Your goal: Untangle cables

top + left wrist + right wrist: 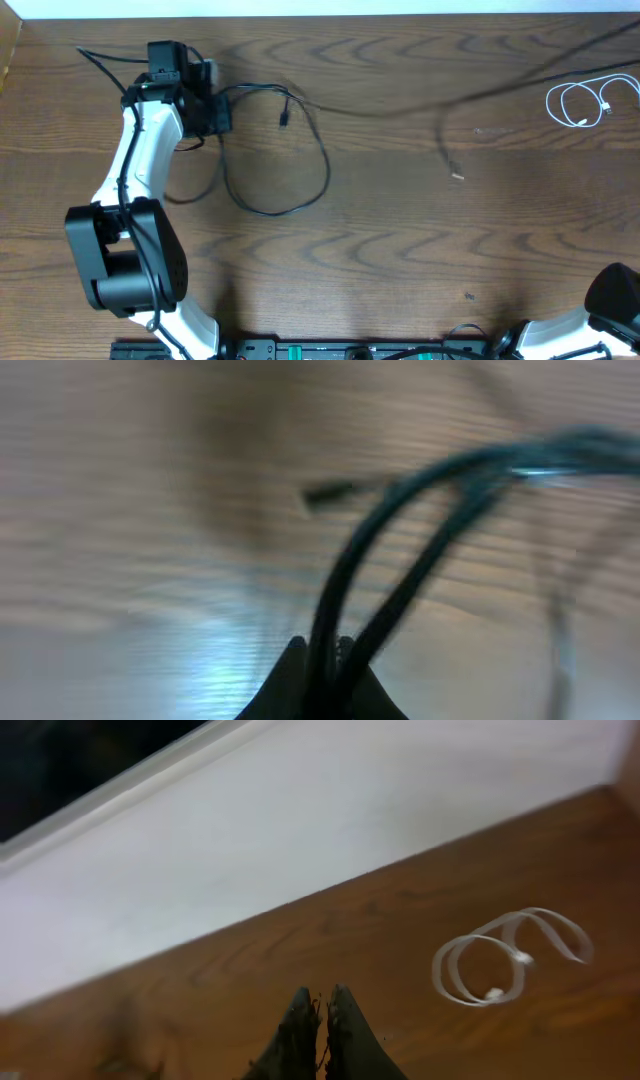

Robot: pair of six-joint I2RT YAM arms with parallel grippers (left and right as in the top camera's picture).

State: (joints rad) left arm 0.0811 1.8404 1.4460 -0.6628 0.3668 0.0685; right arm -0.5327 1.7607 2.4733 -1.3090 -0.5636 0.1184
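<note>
The left gripper (322, 665) is clenched on a black cable (327, 168) — in the left wrist view two dark strands rise from between its pinched fingertips and arc away to the right, all of it blurred. From overhead the left arm (135, 170) reaches to the far left part of the wooden table (400, 260). The cable runs from the gripper in a wide loop lying on the wood just to its right, with a small plug (284, 120) ending inside the far part of that loop. The same black cable (520, 80) also stretches from near the loop's far side across to the far right edge, its line smeared and soft. A short branch of it drops to a small pale-tipped end (456, 175) around the middle of the table; this stretch is lifted off the wood. The white cable (585, 105) lies coiled in loose rings at the far right, well apart from the black loop. The right wrist view shows it flat on the wood, to the right of and beyond the right gripper (321, 1015). That gripper is clenched too — fingertips pressed together, holding the black cable's stretch to the far right — high above the table; only part of the right arm (600, 310) shows from overhead.
</note>
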